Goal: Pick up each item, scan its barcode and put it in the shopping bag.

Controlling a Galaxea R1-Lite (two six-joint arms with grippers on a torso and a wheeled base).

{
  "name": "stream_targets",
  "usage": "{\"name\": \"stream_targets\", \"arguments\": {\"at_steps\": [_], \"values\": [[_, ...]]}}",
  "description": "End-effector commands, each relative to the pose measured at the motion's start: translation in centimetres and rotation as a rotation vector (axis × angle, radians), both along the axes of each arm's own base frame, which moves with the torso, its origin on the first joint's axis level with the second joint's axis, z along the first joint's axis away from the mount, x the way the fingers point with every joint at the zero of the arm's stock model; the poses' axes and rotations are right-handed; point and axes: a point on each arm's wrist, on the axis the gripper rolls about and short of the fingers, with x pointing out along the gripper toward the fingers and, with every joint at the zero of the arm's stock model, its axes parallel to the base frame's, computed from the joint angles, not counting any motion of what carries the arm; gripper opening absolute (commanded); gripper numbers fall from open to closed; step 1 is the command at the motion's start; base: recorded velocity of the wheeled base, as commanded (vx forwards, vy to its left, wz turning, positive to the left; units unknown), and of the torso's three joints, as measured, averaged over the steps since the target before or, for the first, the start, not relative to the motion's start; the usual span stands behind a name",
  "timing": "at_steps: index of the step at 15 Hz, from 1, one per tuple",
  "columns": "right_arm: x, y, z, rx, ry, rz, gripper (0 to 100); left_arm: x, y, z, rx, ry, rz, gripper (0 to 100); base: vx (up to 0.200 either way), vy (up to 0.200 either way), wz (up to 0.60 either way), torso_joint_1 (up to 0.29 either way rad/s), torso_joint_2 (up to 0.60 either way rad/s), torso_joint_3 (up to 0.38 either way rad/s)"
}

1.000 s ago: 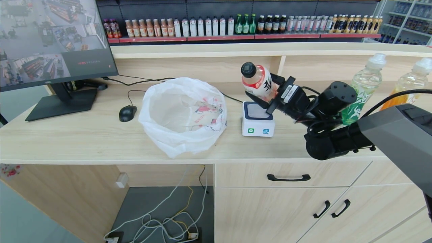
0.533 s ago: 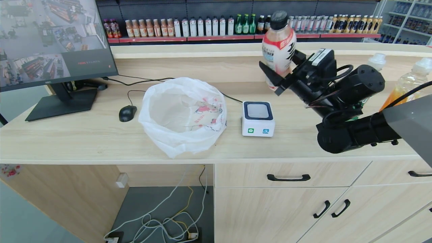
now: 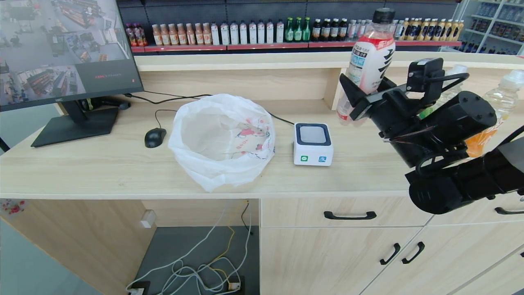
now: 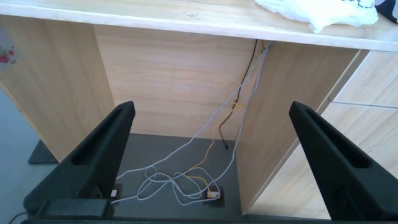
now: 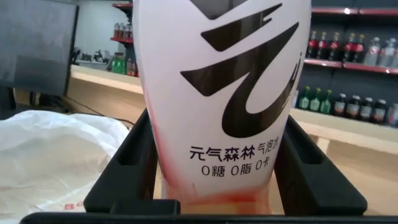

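Observation:
My right gripper (image 3: 355, 97) is shut on a white and pink drink bottle (image 3: 365, 65) with a black cap, held upright in the air to the right of the scanner (image 3: 312, 144). The same bottle (image 5: 224, 93) sits between the black fingers (image 5: 127, 168) in the right wrist view. A white shopping bag (image 3: 222, 139) stands open on the counter, left of the scanner. My left gripper (image 4: 211, 162) hangs open in front of the counter, facing the cables (image 4: 186, 180) under it. A corner of the bag (image 4: 323, 12) lies on the counter edge.
A green-labelled bottle (image 3: 450, 82) and an orange drink bottle (image 3: 491, 110) stand at the counter's right end behind my right arm. A monitor (image 3: 61, 49) and mouse (image 3: 155, 137) occupy the left. Drawers (image 3: 350, 215) lie under the counter.
My right gripper has lifted the bottle off the scanner, swung it to the right and turned it from tilted to upright.

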Motion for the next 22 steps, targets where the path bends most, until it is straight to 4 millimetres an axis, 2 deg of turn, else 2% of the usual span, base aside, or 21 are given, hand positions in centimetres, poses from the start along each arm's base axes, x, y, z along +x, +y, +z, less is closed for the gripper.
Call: {"name": "stream_targets", "arguments": {"at_steps": [1,4,6,12,21,22], "values": [[-1.3,-0.2,0.4,0.064,0.030,-0.034,0,0.0,0.0,0.0,-0.001,0.000,0.001,100,0.000,0.000,0.00,0.000,0.00,0.000],[-1.3,-0.3,0.2,0.110,0.051,-0.087,0,0.0,0.0,0.0,-0.002,0.001,0.001,100,0.000,0.000,0.00,0.000,0.00,0.000],[-1.3,-0.4,0.3,0.144,0.055,-0.133,0,0.0,0.0,0.0,-0.004,0.001,0.001,100,0.000,0.200,0.00,0.002,0.00,-0.002],[-1.2,-0.4,0.4,0.157,0.057,-0.126,0,0.0,0.0,0.0,-0.005,0.000,0.001,100,0.000,0.200,0.00,0.000,0.00,0.001],[-0.6,-0.6,-0.3,0.152,0.075,-0.135,0,0.0,0.0,0.0,-0.004,0.000,0.001,100,0.000,0.200,0.00,0.003,0.00,0.001],[-0.5,-0.5,-0.5,0.150,0.080,-0.134,0,0.0,0.0,0.0,-0.001,0.000,0.001,100,0.000,0.000,0.00,0.000,0.00,0.000]]}}
